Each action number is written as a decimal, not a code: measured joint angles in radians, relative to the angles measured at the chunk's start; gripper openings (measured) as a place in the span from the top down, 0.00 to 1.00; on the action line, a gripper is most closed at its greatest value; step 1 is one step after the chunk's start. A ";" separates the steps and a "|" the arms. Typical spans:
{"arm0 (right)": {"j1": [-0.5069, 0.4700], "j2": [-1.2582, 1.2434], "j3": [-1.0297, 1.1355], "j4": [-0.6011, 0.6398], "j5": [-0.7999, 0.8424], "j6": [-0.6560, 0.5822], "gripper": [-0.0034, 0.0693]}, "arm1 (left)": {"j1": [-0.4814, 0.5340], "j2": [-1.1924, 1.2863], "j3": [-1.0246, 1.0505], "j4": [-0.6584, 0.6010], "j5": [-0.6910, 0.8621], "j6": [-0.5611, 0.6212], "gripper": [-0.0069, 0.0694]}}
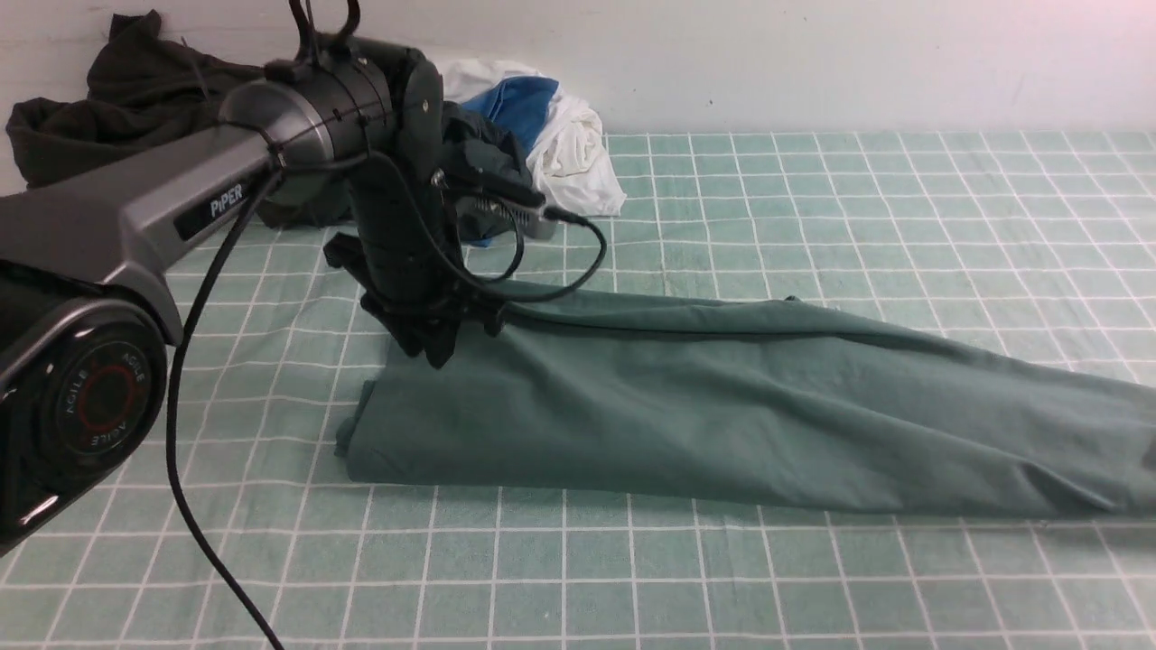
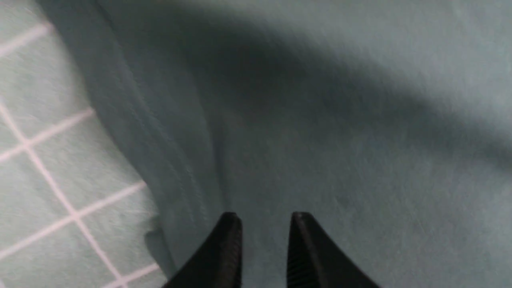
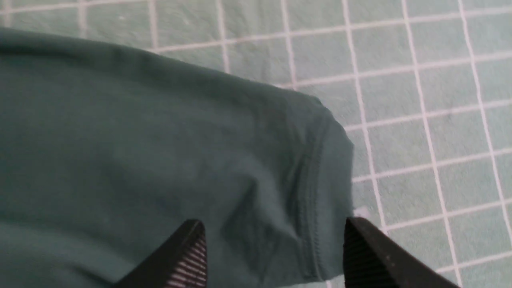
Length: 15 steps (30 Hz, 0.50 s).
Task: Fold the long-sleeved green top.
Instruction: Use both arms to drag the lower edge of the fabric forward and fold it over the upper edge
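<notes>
Green long-sleeved top (image 1: 722, 406), folded lengthwise, is lying across the front frame's middle and right; left gripper (image 2: 265, 218) is standing slightly parted, right gripper (image 3: 274, 224) wide apart, both holding nothing.

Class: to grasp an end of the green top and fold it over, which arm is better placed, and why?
Probably the right. The right gripper stands wide open over the hemmed end of the green top; the left gripper is barely parted over flat cloth.
</notes>
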 joint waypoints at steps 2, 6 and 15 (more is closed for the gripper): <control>-0.039 0.022 0.028 0.004 -0.019 0.014 0.29 | 0.000 0.001 0.060 0.006 -0.036 0.002 0.87; -0.078 0.087 0.046 0.017 -0.044 0.027 0.22 | 0.002 -0.002 0.103 0.012 -0.068 0.002 0.91; -0.093 0.284 0.046 0.077 -0.101 0.046 0.18 | 0.003 -0.010 0.119 0.012 -0.081 0.002 0.91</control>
